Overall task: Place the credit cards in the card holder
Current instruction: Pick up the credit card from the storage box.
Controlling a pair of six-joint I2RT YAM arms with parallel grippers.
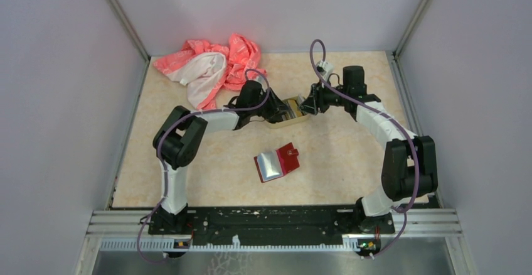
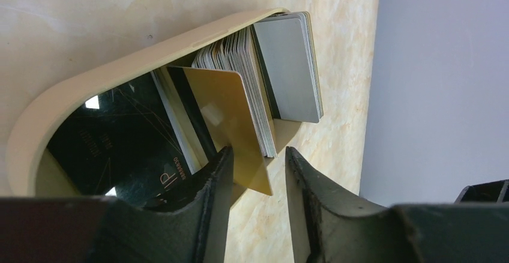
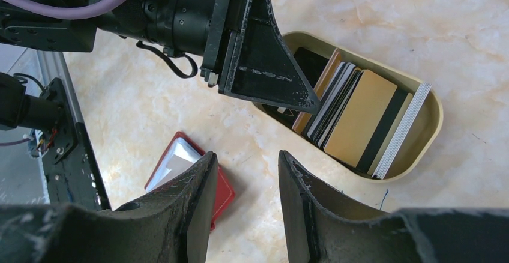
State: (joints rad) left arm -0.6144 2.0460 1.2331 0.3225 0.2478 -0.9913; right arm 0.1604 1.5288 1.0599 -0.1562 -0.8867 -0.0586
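Straddling gold card [image 2: 231, 113] corner, tilted out of tin tray [image 2: 138, 57] for pinching, left fingers [image 2: 204, 215] apart; right fingers [image 3: 186, 215] apart, empty, tray just ahead.

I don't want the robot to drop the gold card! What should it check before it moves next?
1. Gold card sits between the fingers of the left end effector: ok.
2. Left jaws closed tight on that card: not ok, a gap shows beside one finger.
3. Card holder lying open, inside facing up: ok.
4. Right end effector empty, jaws apart: ok.
5. Free pocket in the card holder: cannot tell.
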